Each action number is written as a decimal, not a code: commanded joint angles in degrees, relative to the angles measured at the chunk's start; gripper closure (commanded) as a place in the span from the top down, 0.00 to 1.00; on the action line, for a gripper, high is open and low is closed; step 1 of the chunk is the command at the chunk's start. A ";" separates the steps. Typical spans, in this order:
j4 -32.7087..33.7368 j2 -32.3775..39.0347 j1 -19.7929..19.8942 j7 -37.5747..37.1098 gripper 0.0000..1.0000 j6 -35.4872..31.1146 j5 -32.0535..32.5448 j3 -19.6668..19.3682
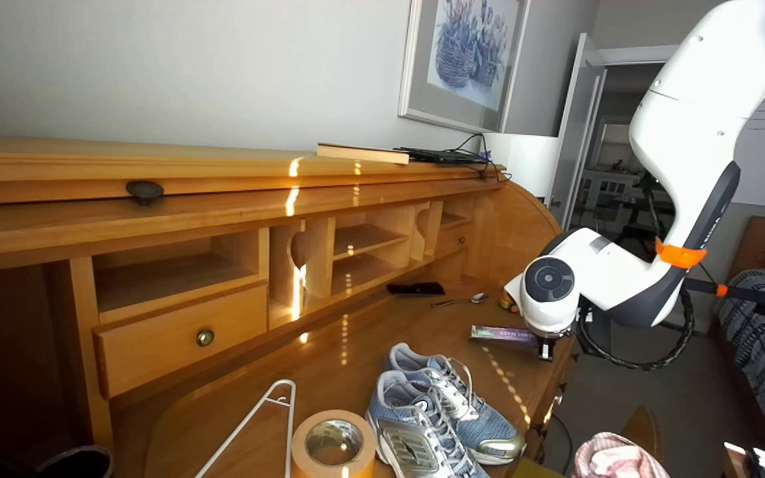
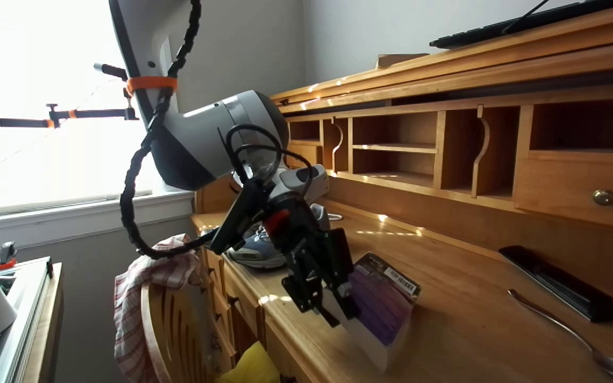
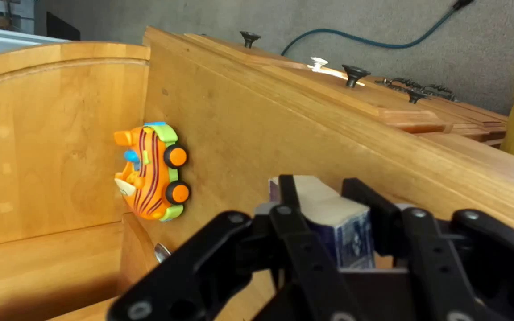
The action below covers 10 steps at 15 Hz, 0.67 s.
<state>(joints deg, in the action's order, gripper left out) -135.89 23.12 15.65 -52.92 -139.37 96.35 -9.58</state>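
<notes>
The pincer (image 3: 320, 187) is clamped on a thick, purple-covered book (image 2: 383, 303), tilted near the front edge of the table (image 2: 461, 330); an orange toy car (image 3: 153, 176) sits beside the wooden side panel (image 3: 60, 147).

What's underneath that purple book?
The wooden desk shows around the purple book, but the spot right beneath it is covered, so I can't tell what's there.

Wooden desk (image 2: 461, 319): we see shoes (image 1: 409, 431), tape (image 1: 299, 448), hanger (image 1: 291, 411)
Desk's other end: we see spoon (image 1: 479, 298), toy car (image 3: 154, 171), black object (image 2: 562, 287)
</notes>
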 commanded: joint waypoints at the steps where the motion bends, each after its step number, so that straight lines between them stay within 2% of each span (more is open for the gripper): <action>1: -3.32 -4.90 1.15 -0.41 0.08 -3.63 4.47 -0.25; 10: -7.05 -11.09 1.91 1.74 0.08 -9.28 9.05 -0.89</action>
<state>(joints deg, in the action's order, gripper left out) -140.22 15.64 16.51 -52.76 -145.62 103.00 -9.93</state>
